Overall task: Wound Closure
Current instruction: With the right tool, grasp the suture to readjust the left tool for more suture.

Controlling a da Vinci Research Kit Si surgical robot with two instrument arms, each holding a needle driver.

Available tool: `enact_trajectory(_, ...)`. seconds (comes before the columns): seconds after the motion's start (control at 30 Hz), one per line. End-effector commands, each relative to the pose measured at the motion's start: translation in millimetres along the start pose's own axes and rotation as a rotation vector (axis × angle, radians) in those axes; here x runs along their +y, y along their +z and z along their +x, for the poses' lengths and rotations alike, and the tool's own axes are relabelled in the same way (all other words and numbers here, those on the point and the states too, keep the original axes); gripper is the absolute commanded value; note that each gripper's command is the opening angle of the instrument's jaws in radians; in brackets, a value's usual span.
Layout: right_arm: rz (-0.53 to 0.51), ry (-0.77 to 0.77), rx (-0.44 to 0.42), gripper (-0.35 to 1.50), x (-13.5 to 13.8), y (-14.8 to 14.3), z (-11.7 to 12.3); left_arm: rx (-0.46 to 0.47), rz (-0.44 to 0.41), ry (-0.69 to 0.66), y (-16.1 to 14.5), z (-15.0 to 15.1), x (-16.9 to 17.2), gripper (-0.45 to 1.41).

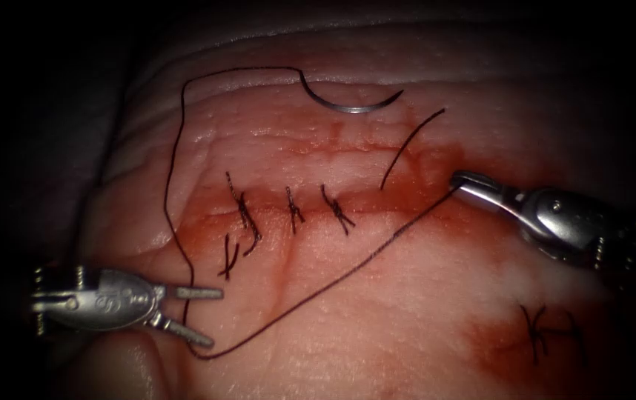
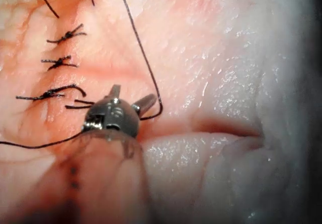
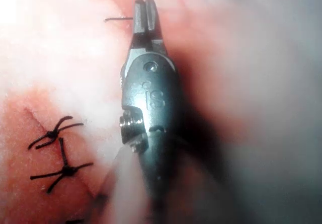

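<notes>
The curved needle [image 1: 355, 105] lies free on the tissue [image 1: 407, 296], beyond the cut [image 1: 377, 201], with neither tool on it. Its dark thread [image 1: 173, 170] runs left, drops to my left tool [image 1: 213, 317], bends there and climbs right. The left tool's jaws stand open around that bend and hold nothing; in the left wrist view the thread [image 2: 143, 58] hooks round one jaw of the left tool [image 2: 132, 97]. My right tool [image 1: 460, 180] is shut on the thread at the cut's right end. The right tool [image 3: 145, 10] shows shut jaws with thread leaving both sides.
Three knotted stitches [image 1: 293, 210] with short cut ends cross the cut. A loose thread end [image 1: 411, 147] curves up near the right tool. Red fluid [image 1: 407, 170] stains the tissue along the cut. More stitches [image 1: 540, 333] sit at lower right.
</notes>
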Motion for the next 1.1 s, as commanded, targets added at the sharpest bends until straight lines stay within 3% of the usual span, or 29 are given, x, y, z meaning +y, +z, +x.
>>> enact_trajectory(0.03,0.002,0.001,0.001,-0.35,-0.4,0.6,-0.6,-0.01,-0.007,0.006,1.1,-0.5,0.2,0.19)
enact_trajectory(0.17,0.002,0.001,0.001,-0.35,-0.4,0.6,-0.6,-0.048,-0.051,0.009,1.9,-1.3,1.3,0.19)
enact_trajectory(0.43,0.002,0.001,0.001,-0.35,-0.5,0.6,-0.6,-0.056,-0.057,0.009,2.3,-1.5,1.7,0.19)
enact_trajectory(0.57,0.002,0.001,0.001,-0.35,-0.5,0.6,-0.6,-0.073,-0.069,0.014,2.6,-1.7,2.4,0.1)
enact_trajectory(0.6,0.002,0.001,0.001,-0.35,-0.5,0.6,-0.6,-0.076,-0.07,0.015,2.7,-1.7,2.4,0.04)
enact_trajectory(0.7,0.002,0.001,0.001,-0.35,-0.5,0.6,-0.6,-0.076,-0.07,0.009,2.7,-1.7,2.2,-0.45)
enact_trajectory(0.73,0.002,0.001,0.001,-0.35,-0.6,0.6,-0.6,-0.075,-0.071,0.02,2.7,-1.7,2.0,-0.45)
enact_trajectory(0.8,0.001,0.001,0.001,-0.35,-0.7,0.7,-0.6,-0.072,-0.025,0.05,2.6,-1.4,1.0,-0.45)
enact_trajectory(1.07,0.011,0.029,-0.023,-0.35,-1.3,0.3,-0.3,0.106,0.172,0.03,-1.1,2.3,-3.4,-0.45)
enact_trajectory(1.1,0.011,0.036,-0.024,-0.18,-1.4,0.2,-0.2,0.124,0.195,0.025,-1.6,2.7,-3.9,-0.45)
